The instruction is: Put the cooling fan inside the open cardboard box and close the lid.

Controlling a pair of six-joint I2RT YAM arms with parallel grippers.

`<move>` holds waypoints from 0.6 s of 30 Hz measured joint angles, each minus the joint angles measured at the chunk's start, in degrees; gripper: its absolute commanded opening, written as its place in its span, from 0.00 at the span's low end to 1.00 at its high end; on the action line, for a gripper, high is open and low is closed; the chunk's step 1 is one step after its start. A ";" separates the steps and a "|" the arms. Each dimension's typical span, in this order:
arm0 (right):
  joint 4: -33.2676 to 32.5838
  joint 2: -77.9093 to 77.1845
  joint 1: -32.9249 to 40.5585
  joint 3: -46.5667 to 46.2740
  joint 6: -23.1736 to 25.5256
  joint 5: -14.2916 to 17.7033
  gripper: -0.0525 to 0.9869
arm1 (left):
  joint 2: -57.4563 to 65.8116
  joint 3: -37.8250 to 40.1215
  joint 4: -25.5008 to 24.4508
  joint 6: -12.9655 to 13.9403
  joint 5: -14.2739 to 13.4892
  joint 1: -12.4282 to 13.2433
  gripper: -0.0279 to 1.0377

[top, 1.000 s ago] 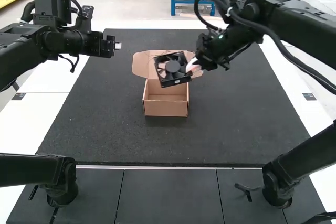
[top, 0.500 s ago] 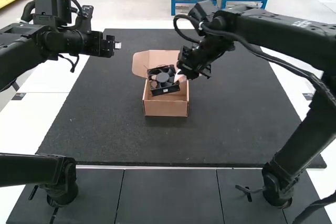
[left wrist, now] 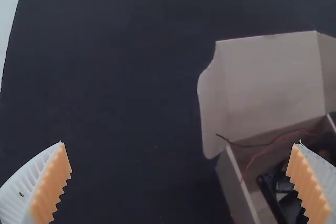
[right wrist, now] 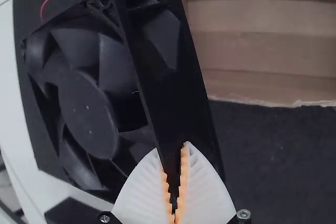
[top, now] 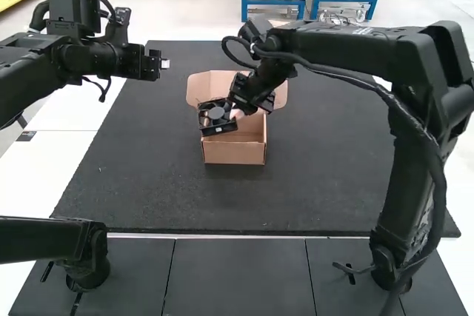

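And there was the right gripper [top: 238, 112], reached across over the cardboard box [top: 233, 150], its white ribbed fingers [right wrist: 202, 195] pinched tight on the rim of the cooling fan [top: 216, 117]. The black fan hung tilted at the left side of the box's open top, its lower part still above the walls and its left corner sticking out over the left wall. A thin red wire [left wrist: 265, 152] trailed from it inside the box. The lid flap [top: 205, 85] stood open on the far side, leaning back to the left. Out on the left, the left gripper [top: 164, 64] hovered above the black mat [top: 141, 175], well apart from the box, its orange pads [left wrist: 50, 182] spread wide and holding nothing.
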 measured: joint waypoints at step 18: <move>0.24 5.42 -5.81 2.45 1.27 5.68 0.03 | 0.02 0.00 1.49 0.00 -0.15 0.02 0.93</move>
